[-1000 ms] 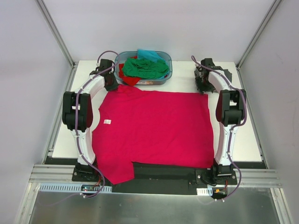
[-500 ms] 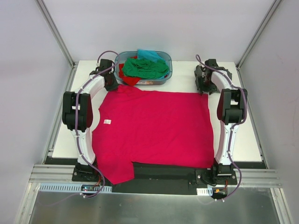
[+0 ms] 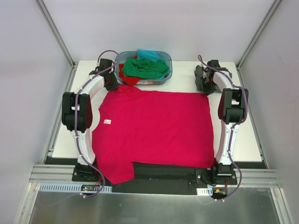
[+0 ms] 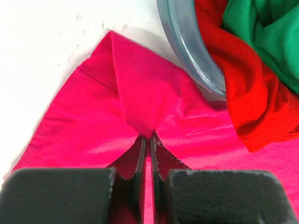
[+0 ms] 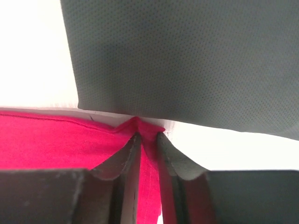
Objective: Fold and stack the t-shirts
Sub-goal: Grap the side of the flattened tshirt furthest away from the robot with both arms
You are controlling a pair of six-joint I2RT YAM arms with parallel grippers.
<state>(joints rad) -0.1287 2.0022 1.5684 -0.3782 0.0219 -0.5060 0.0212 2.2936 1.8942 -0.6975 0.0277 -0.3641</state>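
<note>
Main risk is slip: both pinches are thin, so a fast or uneven lift is likely pulling the crimson-pink t-shirt [image 3: 154, 128] out of one side and collapsing the fold. Second risk is a snag at the basket [image 4: 180, 46]. The shirt's far left corner is lying right against the basket's near wall, and the red t-shirt [image 4: 247, 102] is hanging over the rim onto it, so lifting there could be dragging the red one out. To the right of the basket, the dark grey t-shirt [image 5: 187, 60] is lying just past the far right corner, and a deeper bite could be catching it too. The crimson-pink one is lying flat on the desk [image 3: 247, 135] on the basket's near side, one sleeve hanging off the edge farthest from the basket, which adds drag. Left pincer [image 4: 150, 137], at the basket's near left corner, is nearly closed and gripping a raised ridge of pink cloth. Right pincer [image 5: 148, 137], well right of the basket, is narrow and clamping the pink hem corner.
</note>
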